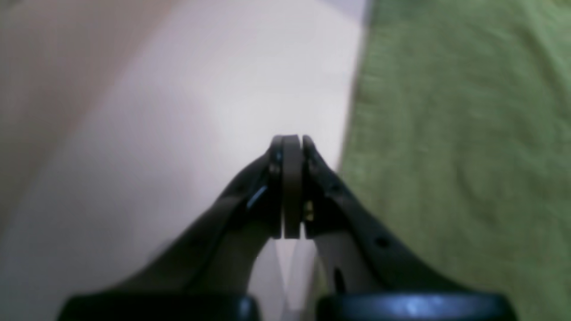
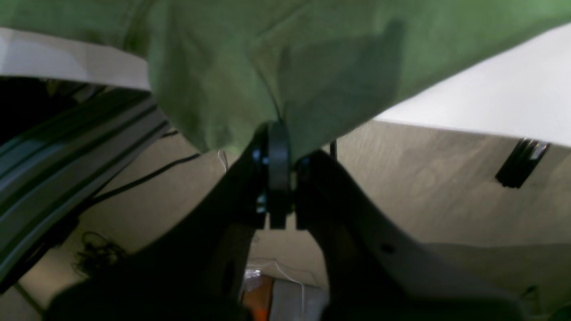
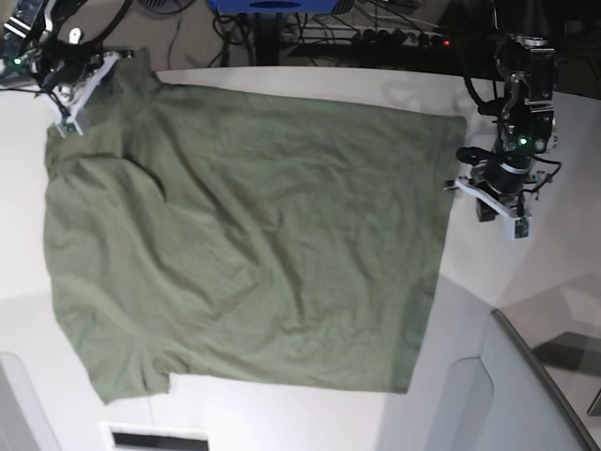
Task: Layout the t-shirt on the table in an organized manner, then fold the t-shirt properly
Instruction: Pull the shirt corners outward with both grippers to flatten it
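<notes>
Green t-shirt [image 1: 459,147] lies beside my left gripper [image 1: 292,147], which is pinched closed on nothing. My right gripper [image 2: 279,133] is clamped on the shirt's edge, past the table [image 2: 490,102]. From the base view, I should pull gently to smooth it flat.

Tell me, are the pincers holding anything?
The right pincer pinches the shirt at an edge hanging past the table. The left pincer is shut on nothing, beside the shirt.

- I see the t-shirt [image 3: 254,244] plain olive green, no print.
- The table [image 3: 470,310] is white.
- Both my grippers' fingers [image 1: 292,187] look black.
</notes>
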